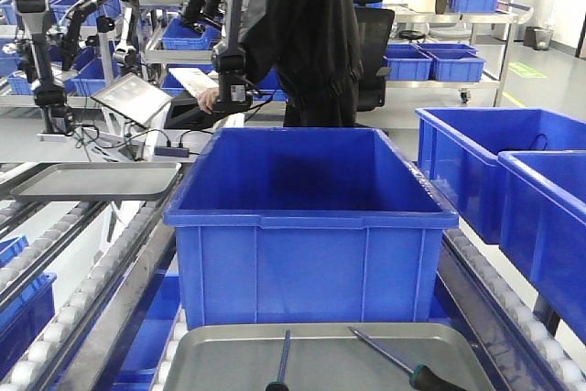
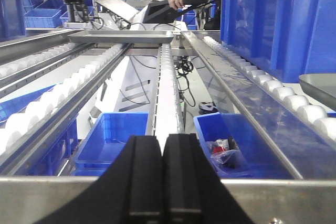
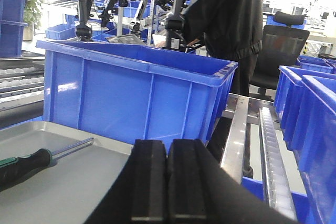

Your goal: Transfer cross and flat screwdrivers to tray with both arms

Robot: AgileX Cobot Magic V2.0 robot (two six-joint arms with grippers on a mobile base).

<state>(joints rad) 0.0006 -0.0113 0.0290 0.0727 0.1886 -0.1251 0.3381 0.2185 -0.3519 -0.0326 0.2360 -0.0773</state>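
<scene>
Both slim screwdrivers, one dark-handled (image 1: 277, 382) and one green-and-black-handled (image 1: 423, 375), lie in the near shallow grey metal tray (image 1: 320, 341), so the empty, closed left gripper (image 2: 164, 182) and right gripper (image 3: 167, 182) should part before descending over a handle.

Left tool (image 2: 164, 177): black, seen from its own wrist camera, the two flat fingers (image 2: 146, 182) pressed together with no gap, nothing between them, pointed level and forward.

Right tool (image 3: 167, 182): black, same build, fingers (image 3: 149, 182) likewise closed flush against each other and empty, aimed level and forward.

Neither arm appeared in the front view.
</scene>
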